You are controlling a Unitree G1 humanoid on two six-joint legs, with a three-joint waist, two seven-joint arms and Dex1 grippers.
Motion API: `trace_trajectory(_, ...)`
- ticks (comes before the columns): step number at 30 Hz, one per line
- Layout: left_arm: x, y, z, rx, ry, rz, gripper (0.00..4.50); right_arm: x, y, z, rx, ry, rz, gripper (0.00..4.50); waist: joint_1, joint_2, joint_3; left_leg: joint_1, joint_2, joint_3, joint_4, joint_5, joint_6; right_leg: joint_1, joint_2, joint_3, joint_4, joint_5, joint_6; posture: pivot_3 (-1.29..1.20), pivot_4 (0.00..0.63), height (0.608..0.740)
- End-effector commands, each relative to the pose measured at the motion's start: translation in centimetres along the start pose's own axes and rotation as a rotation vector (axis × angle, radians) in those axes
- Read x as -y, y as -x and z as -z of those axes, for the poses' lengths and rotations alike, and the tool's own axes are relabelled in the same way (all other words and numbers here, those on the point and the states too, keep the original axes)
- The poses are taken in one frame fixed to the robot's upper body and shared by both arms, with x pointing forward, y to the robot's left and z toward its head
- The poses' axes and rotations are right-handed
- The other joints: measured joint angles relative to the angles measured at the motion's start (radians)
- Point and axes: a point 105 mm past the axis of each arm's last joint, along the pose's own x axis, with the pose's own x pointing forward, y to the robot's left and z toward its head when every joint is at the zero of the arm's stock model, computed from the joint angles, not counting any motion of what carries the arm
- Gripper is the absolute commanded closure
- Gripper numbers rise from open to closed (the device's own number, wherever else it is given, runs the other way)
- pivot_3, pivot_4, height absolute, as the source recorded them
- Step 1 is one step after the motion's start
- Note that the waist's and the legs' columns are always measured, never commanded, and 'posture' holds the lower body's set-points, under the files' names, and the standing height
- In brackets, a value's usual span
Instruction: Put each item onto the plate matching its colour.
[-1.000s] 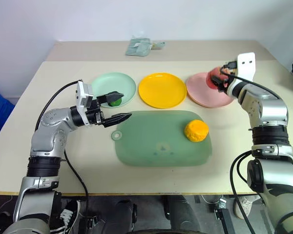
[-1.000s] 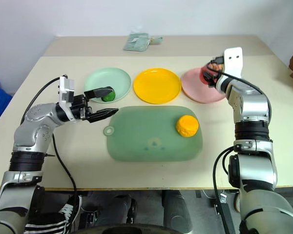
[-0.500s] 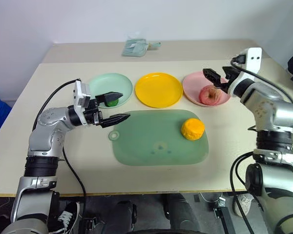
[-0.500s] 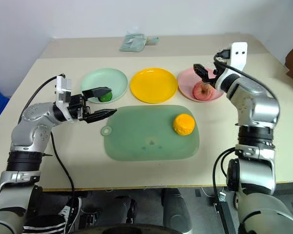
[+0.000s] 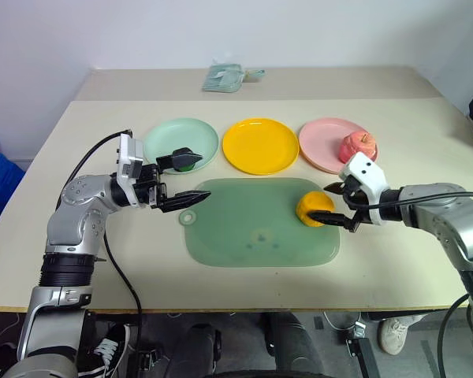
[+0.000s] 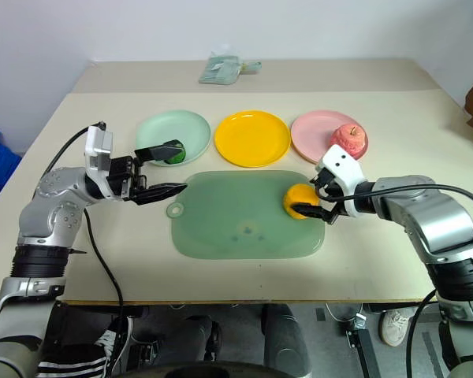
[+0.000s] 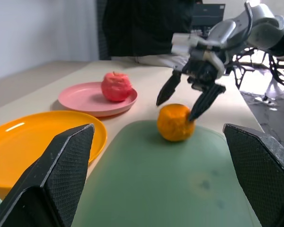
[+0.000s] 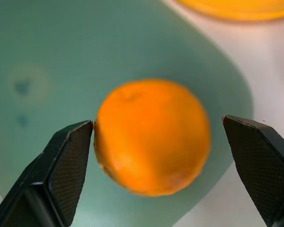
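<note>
The pink-red apple (image 5: 357,146) sits on the pink plate (image 5: 323,146) at the right end of the row. On the mint green plate (image 5: 181,140) lies the dark green ball (image 5: 188,164), partly hidden behind a finger of my left gripper (image 5: 205,175). That gripper hovers open and holds nothing. The yellow plate (image 5: 260,146) in the middle holds nothing. The orange-yellow lump (image 5: 311,209) rests on the mat, and my right gripper (image 5: 325,204) is open with a finger on either side of it. The right wrist view shows the lump (image 8: 151,137) between those fingers.
A large translucent green mat (image 5: 244,236) lies in front of the plates. A pale green cloth bundle (image 5: 229,76) sits near the far table edge. Bare tabletop stretches to the right of the pink plate and along the near edge.
My right gripper opened, left the apple on the pink plate, and swung back and down to straddle the orange-yellow lump. The left gripper has stayed put.
</note>
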Motion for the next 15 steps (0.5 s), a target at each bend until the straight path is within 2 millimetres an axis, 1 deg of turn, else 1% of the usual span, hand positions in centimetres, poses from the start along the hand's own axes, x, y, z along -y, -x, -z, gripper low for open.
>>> trace_trajectory(1,0.2,0.3,-0.5,-0.006,-0.026,0.006,0.00,0.7,0.0,0.5,-0.040,0.043,0.046,0.05,0.002,0.000,0.000,0.000,0.000,0.000,0.000,0.000,0.000,0.000,0.000,0.000,0.000,0.000,0.000,0.00,0.150,0.740)
trace_trajectory(2,0.2,0.3,-0.5,-0.007,-0.028,0.004,0.00,0.1,-0.2,0.5,-0.033,0.021,0.004,0.05,0.002,0.000,0.000,0.000,0.000,0.000,0.000,0.001,-0.001,0.000,0.000,0.000,0.000,0.000,0.000,0.00,0.150,0.740)
trace_trajectory(4,0.2,0.4,-0.5,-0.009,-0.032,-0.003,0.00,-0.7,-0.4,-0.3,0.012,-0.009,-0.051,0.57,0.003,0.000,0.000,0.000,0.000,0.000,0.000,0.001,-0.002,0.000,0.000,0.000,-0.001,0.000,0.000,0.00,0.150,0.740)
trace_trajectory(5,0.2,0.5,-0.5,-0.010,-0.036,-0.009,0.00,-0.8,-0.5,-1.1,0.044,-0.003,-0.055,0.86,0.003,0.000,0.000,0.000,0.000,0.000,0.000,0.001,-0.002,0.000,0.000,0.000,-0.001,0.000,0.000,0.00,0.150,0.740)
trace_trajectory(6,0.1,0.6,-0.6,-0.004,-0.034,-0.019,0.00,-0.7,-0.5,-2.3,0.100,-0.011,-0.049,1.21,0.002,0.000,0.000,0.000,0.000,0.000,0.000,0.001,-0.002,0.000,0.000,0.000,-0.001,0.000,0.000,0.00,0.150,0.740)
trace_trajectory(7,0.0,0.7,-0.7,0.002,-0.031,-0.030,0.00,-0.6,-0.5,-3.6,0.154,-0.017,-0.048,1.38,-0.001,0.000,0.000,0.000,0.000,0.000,0.000,0.001,-0.002,0.000,0.000,0.000,-0.001,0.000,0.000,0.00,0.150,0.740)
trace_trajectory(10,-0.5,0.8,-0.7,0.003,-0.031,-0.072,0.00,1.0,-0.4,-8.2,0.359,0.003,0.054,1.38,-0.005,0.000,0.000,0.000,0.000,0.000,0.000,0.001,-0.002,-0.001,0.000,0.000,0.000,0.000,0.000,0.00,0.150,0.740)
trace_trajectory(12,-0.9,1.0,-0.6,0.001,-0.002,-0.111,0.00,2.0,-0.7,-11.0,0.481,-0.039,0.098,1.38,-0.003,0.000,0.000,0.000,0.000,-0.001,0.000,0.001,-0.002,-0.001,0.000,0.000,0.001,0.000,0.000,0.00,0.150,0.740)
trace_trajectory(13,-1.1,1.0,-0.4,-0.008,0.012,-0.130,0.00,2.4,-1.2,-12.5,0.545,-0.037,0.136,1.38,-0.002,0.000,0.000,0.000,0.000,-0.001,-0.001,0.001,-0.003,-0.002,0.000,0.000,0.001,0.000,0.000,0.00,0.150,0.740)
trace_trajectory(14,-1.3,1.2,-0.1,-0.026,0.017,-0.151,0.00,2.9,-1.7,-13.6,0.590,-0.029,0.181,1.38,-0.002,0.000,0.000,-0.001,0.000,-0.001,-0.001,0.003,-0.006,-0.002,0.000,0.000,0.001,0.000,0.000,0.00,0.150,0.740)
trace_trajectory(15,-1.7,1.3,0.3,-0.050,0.011,-0.186,0.00,3.7,-2.6,-14.2,0.610,-0.023,0.256,1.38,-0.002,0.000,0.000,-0.001,0.000,-0.001,-0.001,0.004,-0.008,-0.002,0.000,0.000,0.001,0.000,0.000,0.00,0.150,0.740)
